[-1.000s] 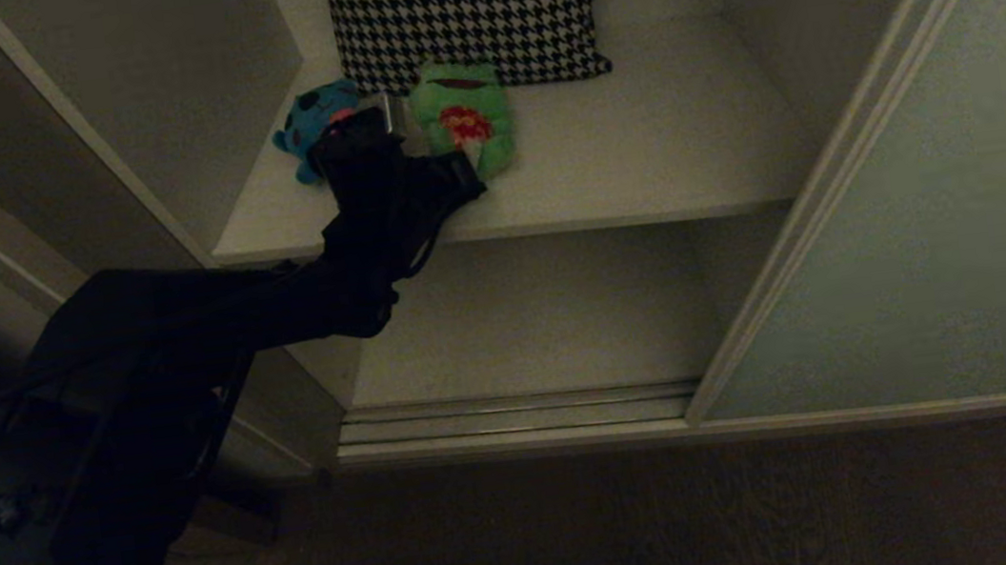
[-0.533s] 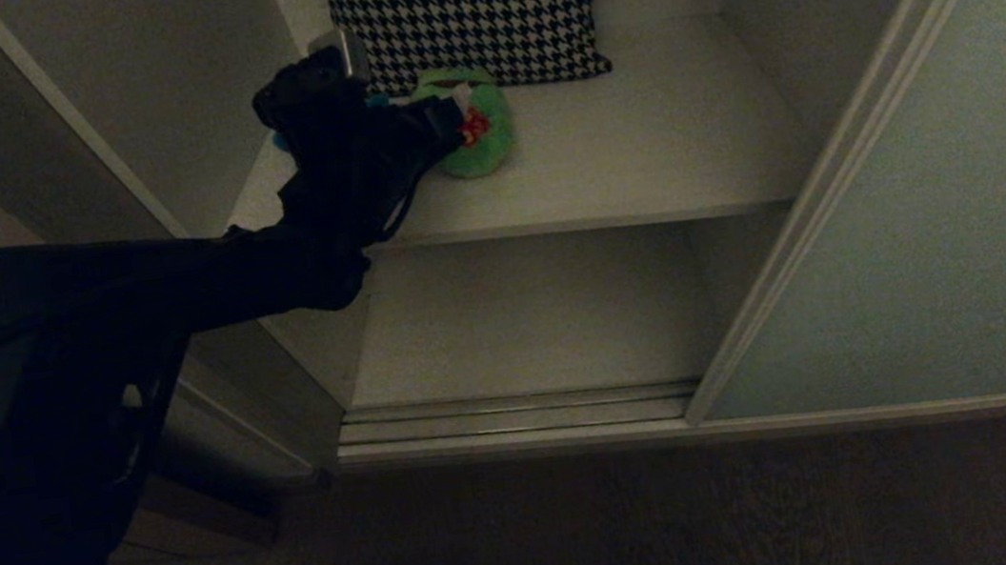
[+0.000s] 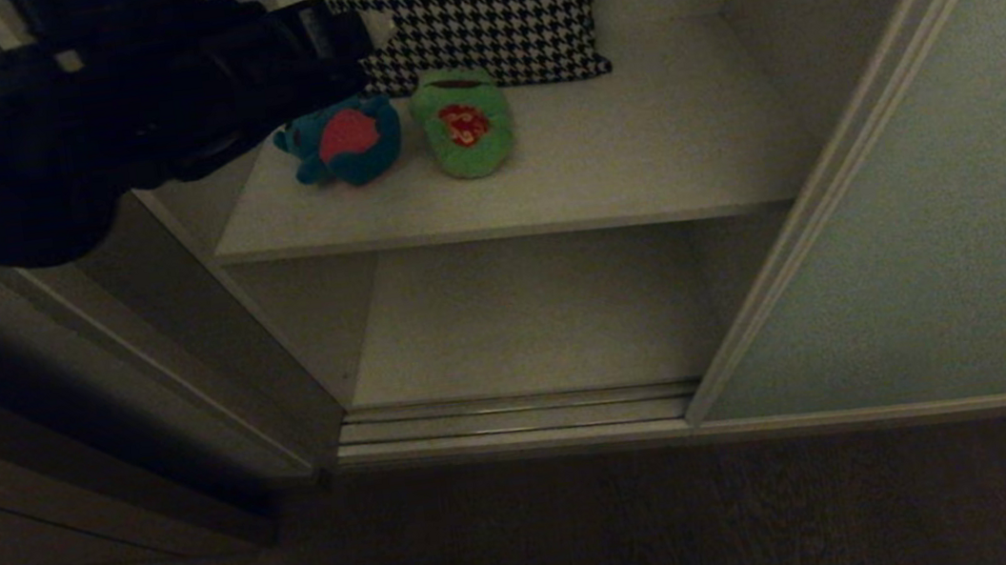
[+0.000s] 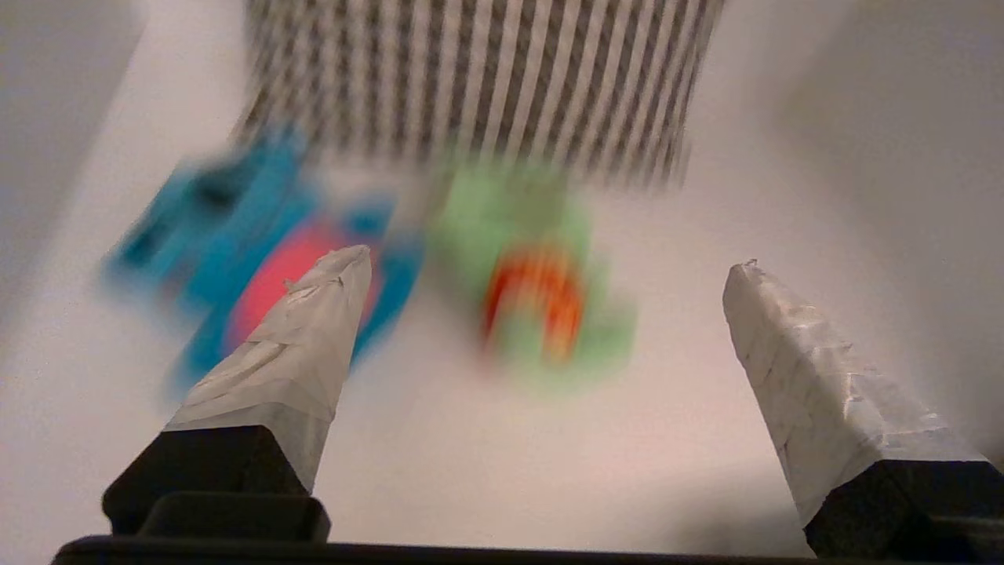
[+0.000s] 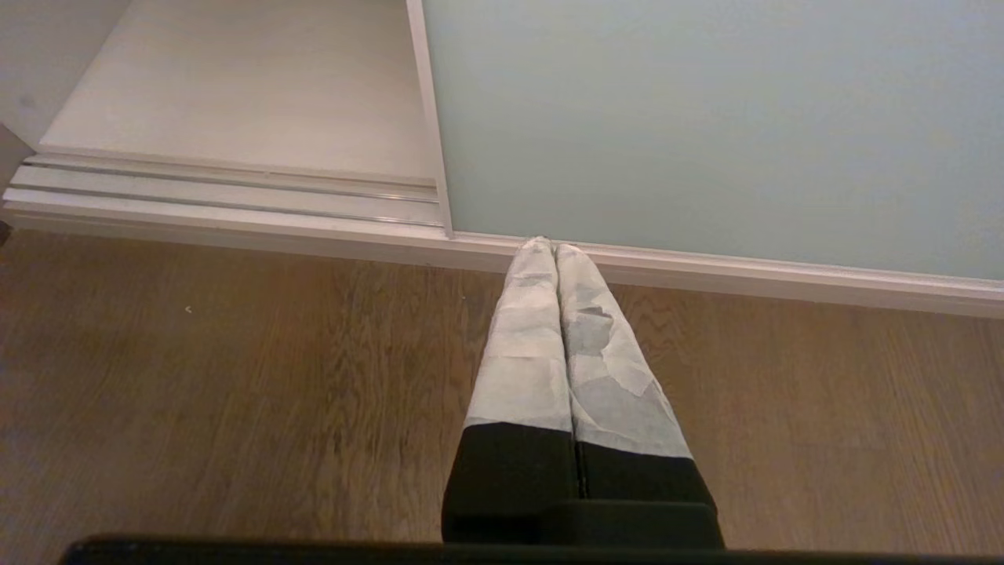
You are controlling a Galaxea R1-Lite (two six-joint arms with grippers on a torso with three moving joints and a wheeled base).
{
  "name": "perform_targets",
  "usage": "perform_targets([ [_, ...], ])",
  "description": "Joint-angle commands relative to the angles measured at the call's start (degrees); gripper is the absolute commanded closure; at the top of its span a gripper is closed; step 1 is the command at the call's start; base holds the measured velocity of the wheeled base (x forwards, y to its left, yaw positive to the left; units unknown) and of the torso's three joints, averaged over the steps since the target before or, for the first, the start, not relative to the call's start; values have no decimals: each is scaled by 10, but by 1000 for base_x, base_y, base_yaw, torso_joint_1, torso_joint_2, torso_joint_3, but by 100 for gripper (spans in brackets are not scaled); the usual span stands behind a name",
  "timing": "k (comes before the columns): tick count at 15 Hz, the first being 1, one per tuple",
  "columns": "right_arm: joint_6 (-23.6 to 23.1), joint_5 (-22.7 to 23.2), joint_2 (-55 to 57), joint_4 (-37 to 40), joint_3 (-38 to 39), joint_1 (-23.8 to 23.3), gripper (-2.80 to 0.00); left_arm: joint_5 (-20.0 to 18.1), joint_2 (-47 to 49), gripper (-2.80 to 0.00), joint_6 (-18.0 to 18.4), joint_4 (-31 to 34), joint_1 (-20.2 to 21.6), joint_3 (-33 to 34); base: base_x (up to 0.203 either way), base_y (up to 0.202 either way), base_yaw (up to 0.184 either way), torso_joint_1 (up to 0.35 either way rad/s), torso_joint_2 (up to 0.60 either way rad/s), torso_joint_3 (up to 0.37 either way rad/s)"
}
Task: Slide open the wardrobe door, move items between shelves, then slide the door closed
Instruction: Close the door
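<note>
Two plush items lie side by side on the upper white shelf [image 3: 642, 160]: a blue toy [image 3: 341, 139] with its pink belly up, and a green frog [image 3: 462, 122] with a red flowered belly. My left gripper [image 3: 348, 33] hovers above and left of the blue toy, open and empty. In the left wrist view the blue toy [image 4: 259, 212] and the frog [image 4: 486, 212] lie beyond the left gripper [image 4: 547, 259]. The sliding wardrobe door [image 3: 937, 220] stands slid to the right. My right gripper [image 5: 547, 245] is parked low and shut, above the floor by the door [image 5: 706, 118].
A houndstooth cushion [image 3: 469, 8] leans against the back wall behind the toys. The lower shelf [image 3: 517, 319] is bare, with the door track [image 3: 519, 415] in front of it. A dark side panel [image 3: 141, 384] stands at the left. Wooden floor [image 5: 235, 377] lies below.
My left gripper opened, rose off the shelf and drew back to the upper left. The blue toy, hidden by the arm before, now mostly shows, belly up beside the frog.
</note>
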Motion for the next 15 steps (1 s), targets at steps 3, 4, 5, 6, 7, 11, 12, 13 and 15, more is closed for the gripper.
perform_targets([
  [3,0,0,-2,0,0,0,0,3,-319,-280,45,125,14,279,0,0,0,0,0,0],
  [4,0,0,-2,0,0,0,0,3,-386,-280,53,170,28,333,0,0,0,0,0,0],
  [5,0,0,-1,0,0,0,0,2,-459,-280,59,224,45,381,0,0,0,0,0,0],
  [6,0,0,-1,0,0,0,0,1,-531,-280,63,275,63,427,0,0,0,0,0,0],
  [7,0,0,-1,0,0,0,0,0,-603,-280,66,314,80,471,0,0,0,0,0,0],
  [11,0,0,-1,0,0,0,0,-1,-827,-280,57,387,135,643,0,0,0,0,0,0],
  [12,0,0,-2,0,0,0,0,1,-842,-280,39,388,146,680,0,0,0,0,0,0],
  [13,0,0,-2,0,0,0,0,0,-840,-280,41,386,154,700,0,0,0,0,0,0],
  [15,0,0,-2,0,0,0,0,-23,-846,-280,78,363,211,714,0,0,0,0,0,0],
])
